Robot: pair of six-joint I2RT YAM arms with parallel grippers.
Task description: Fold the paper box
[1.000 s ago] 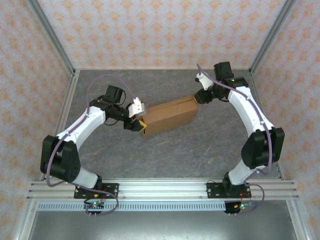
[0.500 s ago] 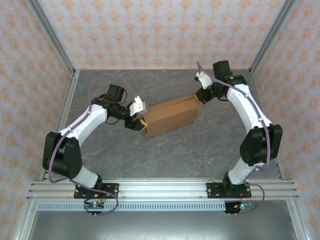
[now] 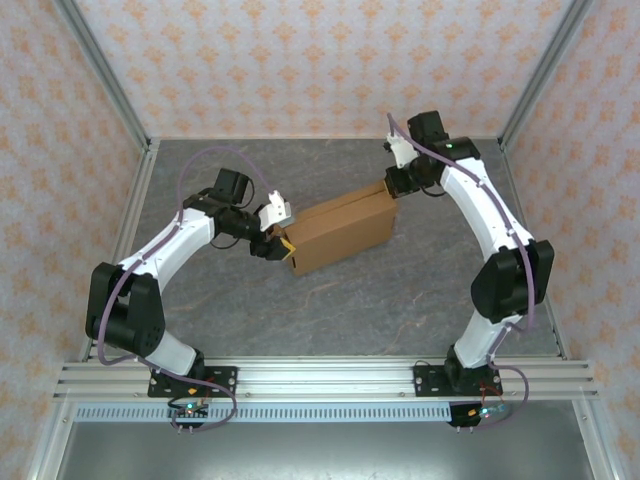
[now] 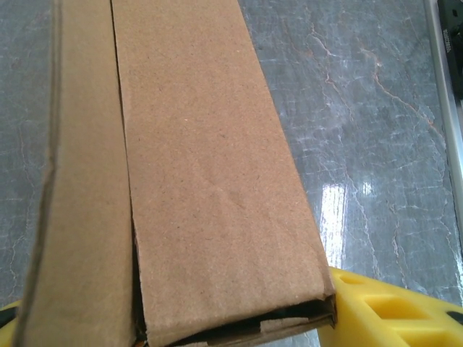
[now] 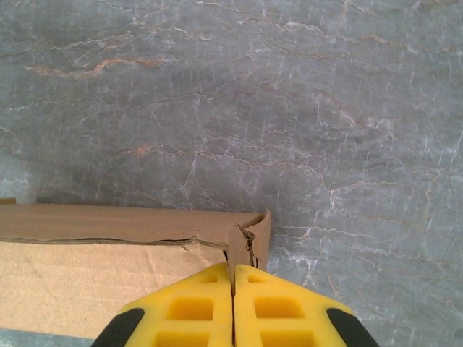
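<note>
The paper box (image 3: 340, 232) is a shallow brown cardboard box lying slantwise mid-table. My left gripper (image 3: 283, 245) straddles its near-left open end. In the left wrist view the box (image 4: 210, 181) runs away from the camera between the yellow fingers (image 4: 383, 311), which touch its sides; a slit shows along its top, and the left gripper (image 4: 173, 307) holds that end. My right gripper (image 3: 393, 188) is at the far-right corner. There the right gripper (image 5: 233, 271) is shut, with the creased upright corner flap of the box (image 5: 249, 231) pinched between the fingers.
The grey marbled table (image 3: 400, 290) lies open in front of and behind the box. Metal frame posts (image 3: 100, 70) and patterned walls enclose the sides and back. An aluminium rail (image 3: 320, 378) carrying both arm bases runs along the near edge.
The right gripper has closed from partly open onto the box's far-right corner, and its wrist has shifted slightly left. The left arm and the box have hardly moved.
</note>
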